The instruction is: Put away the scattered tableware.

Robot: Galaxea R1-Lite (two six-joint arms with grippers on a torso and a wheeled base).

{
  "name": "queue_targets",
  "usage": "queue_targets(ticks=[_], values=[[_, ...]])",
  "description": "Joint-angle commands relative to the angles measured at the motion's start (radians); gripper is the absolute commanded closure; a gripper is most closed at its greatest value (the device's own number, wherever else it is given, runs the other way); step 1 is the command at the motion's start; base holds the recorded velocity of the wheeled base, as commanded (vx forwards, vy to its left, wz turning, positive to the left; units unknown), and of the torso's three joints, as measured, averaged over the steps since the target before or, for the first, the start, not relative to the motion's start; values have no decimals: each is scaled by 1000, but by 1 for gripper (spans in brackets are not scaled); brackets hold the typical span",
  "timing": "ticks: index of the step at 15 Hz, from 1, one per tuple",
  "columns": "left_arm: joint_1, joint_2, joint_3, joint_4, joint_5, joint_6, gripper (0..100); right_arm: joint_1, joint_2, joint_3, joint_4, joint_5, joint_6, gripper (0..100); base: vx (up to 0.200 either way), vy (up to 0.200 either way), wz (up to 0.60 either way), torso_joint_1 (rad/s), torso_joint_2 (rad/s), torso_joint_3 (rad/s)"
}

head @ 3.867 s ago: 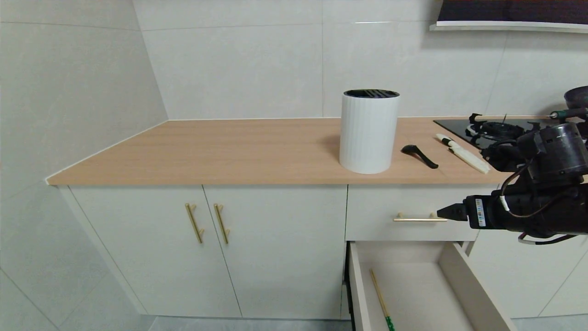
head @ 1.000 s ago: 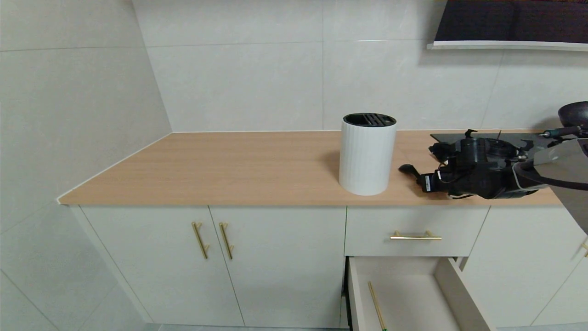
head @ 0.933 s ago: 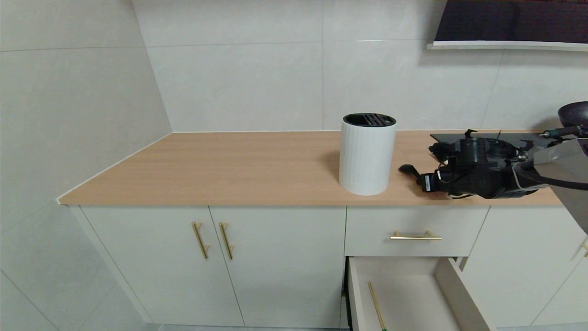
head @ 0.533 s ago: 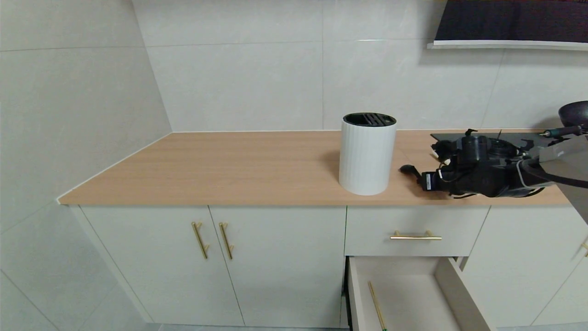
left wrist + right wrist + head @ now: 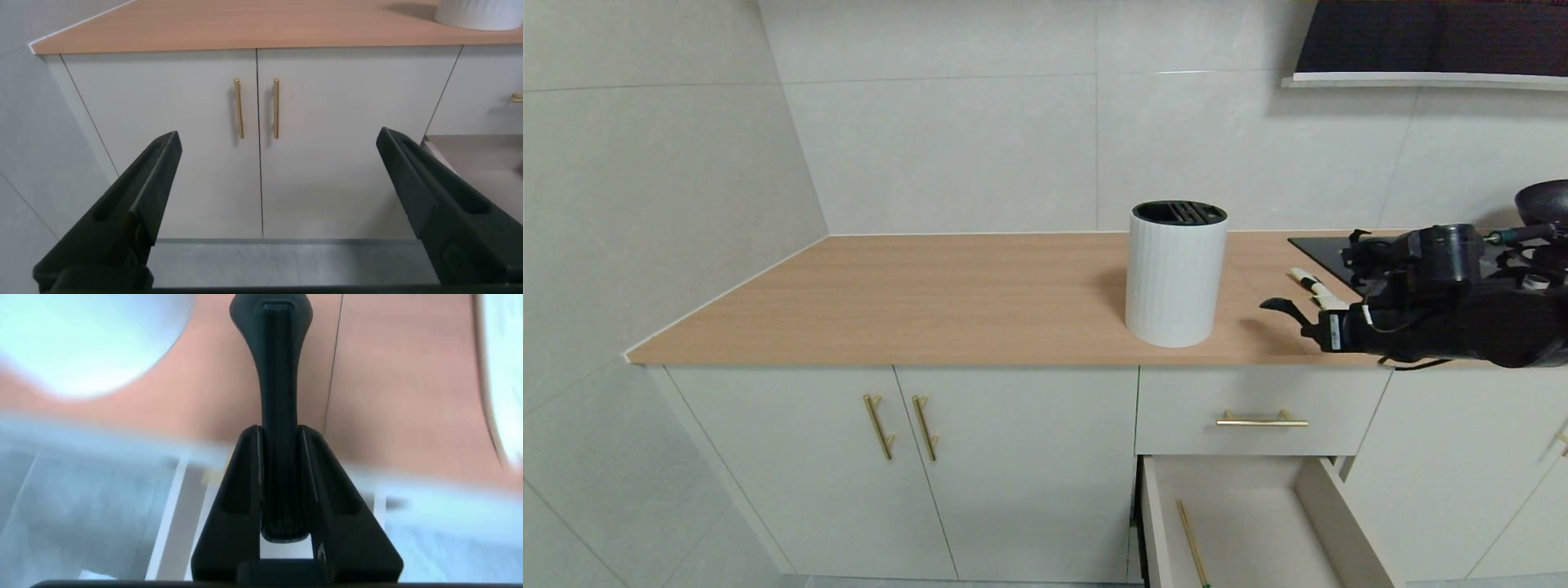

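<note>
Half a second ago my right gripper (image 5: 1312,331) was down over the surface (image 5: 931,302) with the black spoon (image 5: 1276,306) lying just ahead of it, beside the white ribbed holder (image 5: 1176,278). Now the arm has drawn back towards the front edge and the spoon has come with it. Its bowl has moved away from the holder, and a shadow lies on the wood beneath it, so I judge it is off the surface. In the right wrist view the jaws are closed tight on the lower part of the spoon's handle (image 5: 276,392), with the bowl pointing forwards.

The pull-back has also uncovered the cream knife (image 5: 1311,286), which lies on the surface next to the hob (image 5: 1327,249), apart from the spoon.

So the pick looks done, and the carry comes next. The open drawer (image 5: 1319,498) sits below and already holds chopsticks (image 5: 1191,539). The slotted holder is the other possible home, and I cannot say which one the spoon belongs in.

My left gripper (image 5: 278,143) hangs low in front of the cabinet door handles (image 5: 237,106). Its jaws are spread wide and hold nothing.
</note>
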Motion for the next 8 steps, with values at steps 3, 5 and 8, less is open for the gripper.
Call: queue_targets(ticks=[3,5,8], values=[[0,0,0,0,0,0,0,8,-278,297,-2,-7,0,100,0,0,0,0,0,0],[0,0,0,0,0,0,0,27,-339,379,-2,-4,0,100,0,0,0,0,0,0],[0,0,0,0,0,0,0,37,-344,409,-2,-4,-5,100,0,0,0,0,0,0]])
